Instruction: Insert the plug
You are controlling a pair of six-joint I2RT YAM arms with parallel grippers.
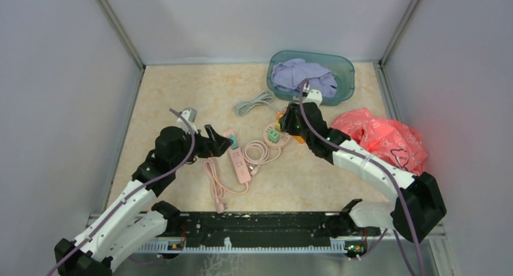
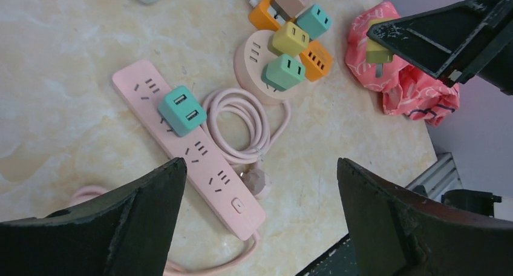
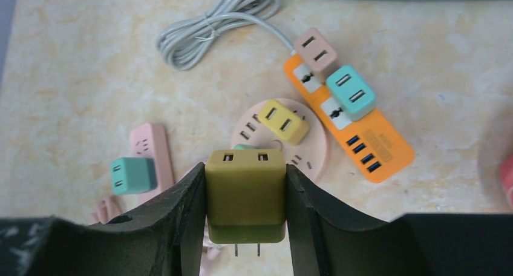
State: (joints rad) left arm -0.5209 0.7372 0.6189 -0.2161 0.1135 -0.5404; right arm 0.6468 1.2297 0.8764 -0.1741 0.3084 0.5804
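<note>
Black fingers of the right gripper (image 3: 245,176) clamp an olive plug (image 3: 245,194) by its sides. Its 2 prongs point down, and it hangs above the middle of the table (image 3: 72,76), touching nothing else. Just beyond it sits a round pink socket hub (image 3: 314,158) carrying a yellow plug (image 3: 283,121) and a green plug (image 2: 283,72). Just beside the hub, on its far right side, lies an orange power strip (image 3: 381,149) with a beige plug (image 3: 316,52) and a teal plug (image 3: 351,91) seated in it. The left gripper (image 2: 260,179) stands wide open, holding nothing, above a pink power strip (image 2: 205,167) left of the middle, which bears a turquoise plug (image 2: 181,109). A grey cable (image 3: 212,28) lies coiled toward the far edge.
</note>
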